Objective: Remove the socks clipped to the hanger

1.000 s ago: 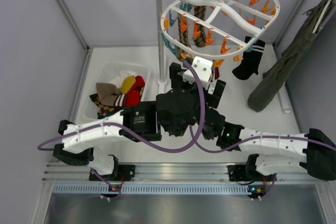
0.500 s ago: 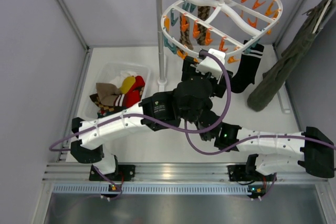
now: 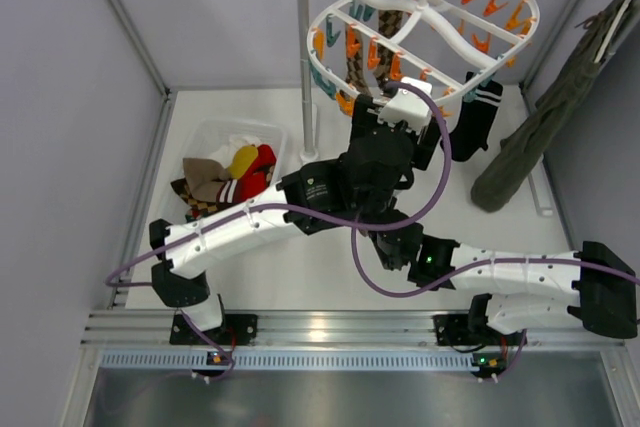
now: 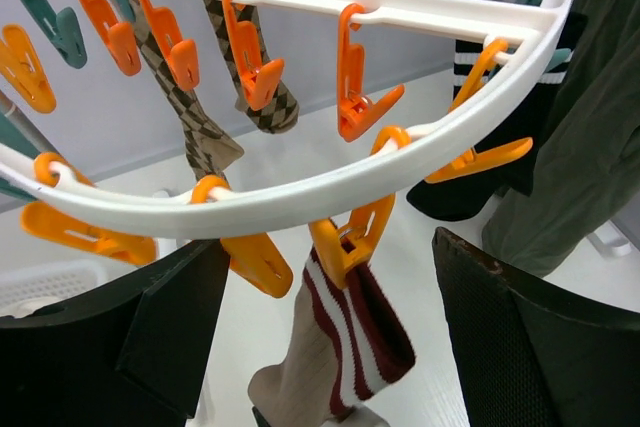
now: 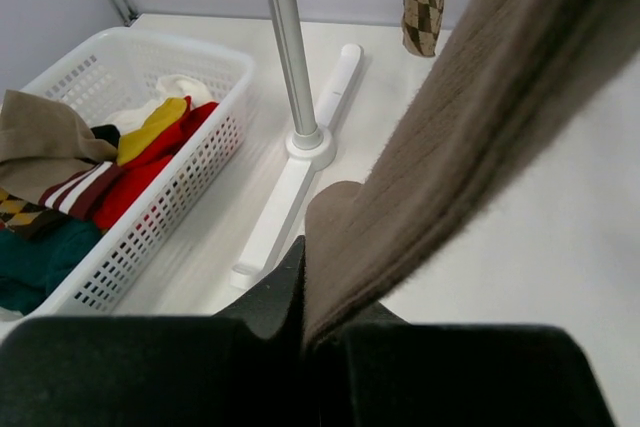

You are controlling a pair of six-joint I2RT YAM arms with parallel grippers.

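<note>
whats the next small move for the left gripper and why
Probably ease the open left gripper up and squeeze the orange clip: its fingers flank that clip, which pins the striped-cuff sock, and the right gripper pinches what looks like the same sock.

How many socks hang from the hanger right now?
4. Two argyle socks hang from the hanger's inner bars, a tan striped-cuff sock from a front-rim clip, a black sock at the right rim. More may be hidden.
</note>
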